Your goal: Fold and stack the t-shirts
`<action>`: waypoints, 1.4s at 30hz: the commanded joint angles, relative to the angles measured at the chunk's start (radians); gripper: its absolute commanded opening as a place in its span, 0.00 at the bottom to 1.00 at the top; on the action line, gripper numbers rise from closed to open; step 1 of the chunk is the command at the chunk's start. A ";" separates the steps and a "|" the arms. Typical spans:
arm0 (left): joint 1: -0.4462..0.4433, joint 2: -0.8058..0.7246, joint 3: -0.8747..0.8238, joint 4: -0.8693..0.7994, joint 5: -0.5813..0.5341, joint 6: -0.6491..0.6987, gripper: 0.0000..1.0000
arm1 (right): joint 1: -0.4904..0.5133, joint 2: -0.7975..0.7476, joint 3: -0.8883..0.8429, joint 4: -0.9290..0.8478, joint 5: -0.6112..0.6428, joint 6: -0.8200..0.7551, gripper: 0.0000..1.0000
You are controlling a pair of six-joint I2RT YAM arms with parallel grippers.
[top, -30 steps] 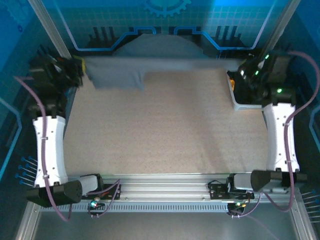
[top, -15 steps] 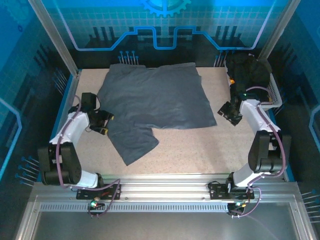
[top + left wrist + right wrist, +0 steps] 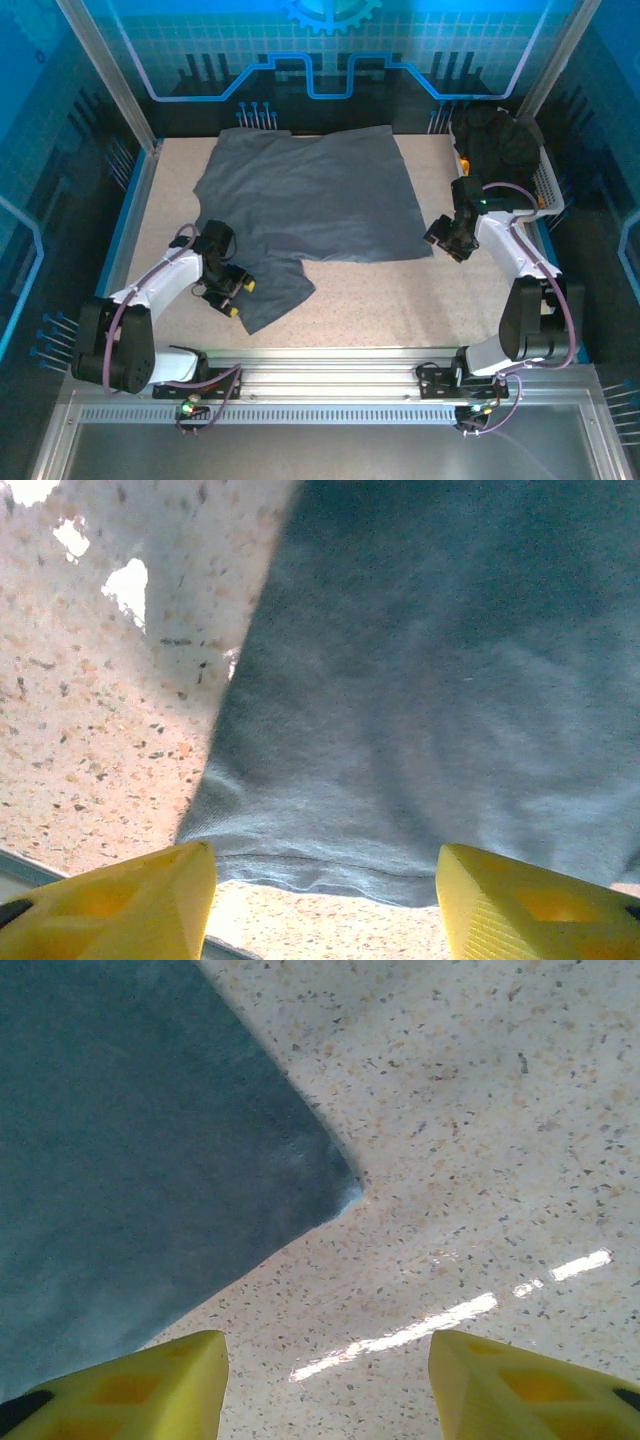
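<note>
Basket [image 3: 548,192] holds bunched dark t-shirts [image 3: 497,140]; one grey t-shirt [image 3: 310,200] lies spread outside.

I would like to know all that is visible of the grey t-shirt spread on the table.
The t-shirt is plain slate grey soft cloth, unprinted. It lies spread almost flat on the speckled table, with gentle wrinkles. One short sleeve points toward the near left; its stitched hem lies before the open fingers of the left gripper. The right gripper, also open, is by the near right corner. Neither grips it.
</note>
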 commanded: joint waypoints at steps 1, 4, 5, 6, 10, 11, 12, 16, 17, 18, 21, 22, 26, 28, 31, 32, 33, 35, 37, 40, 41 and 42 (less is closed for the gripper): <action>-0.026 0.052 -0.085 0.047 0.052 -0.100 0.62 | 0.010 0.015 -0.005 0.022 -0.050 -0.024 0.57; -0.049 0.131 -0.165 0.194 0.085 -0.170 0.56 | 0.010 0.036 -0.006 0.046 -0.071 -0.023 0.57; -0.054 0.148 -0.176 0.224 0.075 -0.182 0.53 | 0.010 0.042 -0.007 0.054 -0.074 -0.024 0.57; -0.058 0.166 -0.182 0.252 0.062 -0.193 0.49 | 0.010 0.048 -0.008 0.061 -0.075 -0.023 0.57; -0.058 0.163 -0.157 0.250 -0.001 -0.198 0.19 | 0.007 0.077 -0.007 0.067 -0.078 -0.030 0.56; -0.058 0.151 -0.147 0.226 -0.017 -0.192 0.11 | 0.004 0.080 -0.008 0.066 -0.078 -0.030 0.56; -0.058 0.130 -0.136 0.193 -0.035 -0.181 0.03 | 0.000 0.078 -0.009 0.065 -0.075 -0.029 0.56; -0.056 0.002 -0.110 0.041 -0.103 -0.154 0.00 | -0.009 0.064 -0.027 0.054 -0.039 -0.021 0.54; -0.056 -0.032 -0.105 0.005 -0.118 -0.154 0.00 | -0.013 0.064 -0.032 0.054 -0.036 -0.016 0.54; -0.055 -0.071 -0.099 -0.035 -0.136 -0.153 0.00 | -0.018 0.066 -0.042 0.055 -0.033 -0.010 0.54; -0.042 -0.162 -0.096 -0.105 -0.166 -0.148 0.00 | -0.033 0.090 -0.066 0.065 -0.046 0.015 0.54; -0.033 -0.183 -0.103 -0.109 -0.160 -0.147 0.00 | -0.034 0.101 -0.076 0.076 -0.057 0.023 0.54; -0.010 -0.225 -0.128 -0.105 -0.138 -0.143 0.00 | -0.040 0.157 -0.101 0.131 -0.084 0.036 0.51; -0.003 -0.234 -0.133 -0.107 -0.136 -0.142 0.00 | -0.043 0.186 -0.103 0.146 -0.088 0.037 0.50; 0.000 -0.240 -0.138 -0.102 -0.133 -0.140 0.00 | -0.052 0.223 -0.092 0.175 -0.090 0.022 0.48; 0.002 -0.239 -0.138 -0.100 -0.131 -0.141 0.00 | -0.055 0.234 -0.085 0.186 -0.094 0.014 0.47; 0.002 -0.238 -0.139 -0.096 -0.130 -0.141 0.00 | -0.058 0.247 -0.074 0.189 -0.092 0.006 0.45; 0.002 -0.232 -0.136 -0.088 -0.126 -0.137 0.00 | -0.063 0.272 -0.049 0.190 -0.093 -0.003 0.42; 0.004 -0.221 -0.132 -0.086 -0.126 -0.133 0.00 | -0.064 0.296 -0.030 0.190 -0.093 -0.013 0.38; 0.007 -0.207 -0.122 -0.081 -0.124 -0.123 0.00 | -0.064 0.327 -0.029 0.192 -0.099 -0.008 0.29; 0.007 -0.203 -0.118 -0.078 -0.122 -0.120 0.00 | -0.066 0.332 -0.037 0.195 -0.100 -0.001 0.24; 0.008 -0.197 -0.113 -0.076 -0.121 -0.114 0.00 | -0.069 0.331 -0.048 0.202 -0.102 0.008 0.15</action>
